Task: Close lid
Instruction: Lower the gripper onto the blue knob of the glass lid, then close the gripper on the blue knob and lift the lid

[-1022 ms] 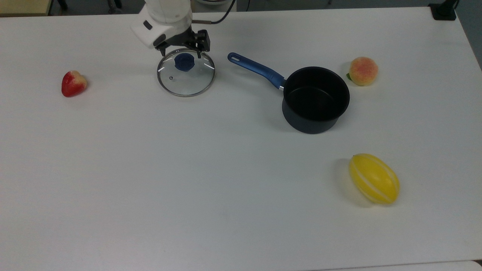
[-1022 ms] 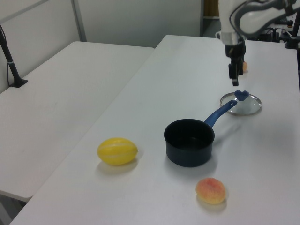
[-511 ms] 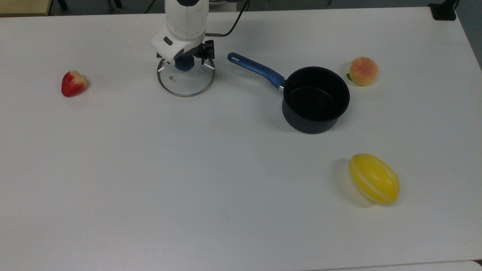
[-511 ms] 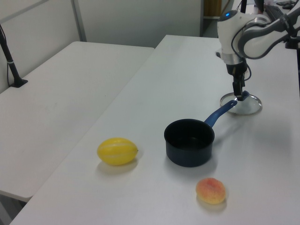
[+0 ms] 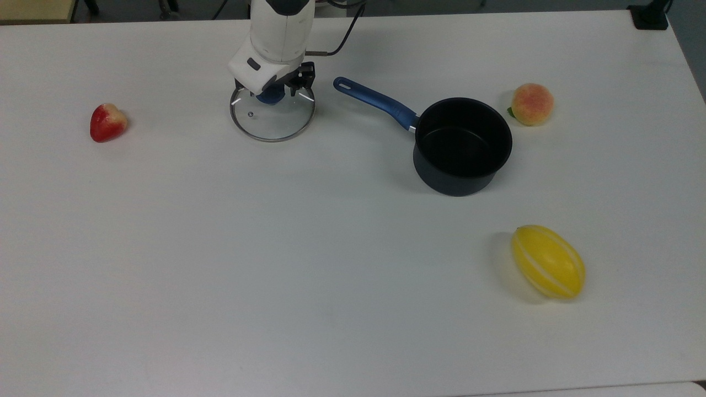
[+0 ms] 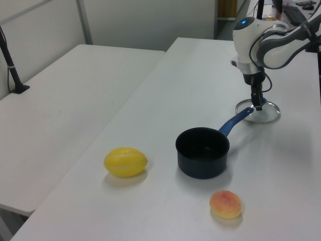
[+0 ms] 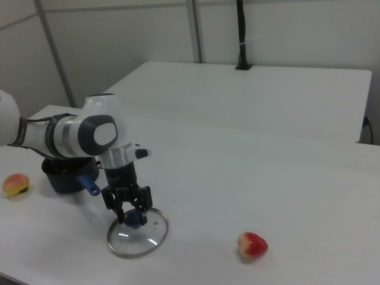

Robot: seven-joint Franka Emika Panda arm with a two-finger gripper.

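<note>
Hovered low with hand [image 7: 129, 215] spread wide astride the blue knob [image 5: 269, 97] for a centred grip, the lid [image 5: 273, 117] flat on the worktop [image 5: 331, 248], well apart from the open pan [image 5: 462, 144].

Table [image 5: 220, 248]: plain white. Lid [image 5: 276, 122], upper left of the top view: clear glass, silver metal rim, blue knob [image 5: 270, 96]. Saucepan [image 5: 462, 144], upper right of centre: black body, blue handle. Strawberry [image 5: 107, 122], far left: red, paling to cream at one end. Peach [image 5: 531, 103], upper right: orange-pink blush over yellow, green leaf. Melon [image 5: 547, 261], lower right: yellow with pale lengthwise stripes. Arm [image 5: 276, 33]: white shell; gripper [image 7: 128, 214]: black.
</note>
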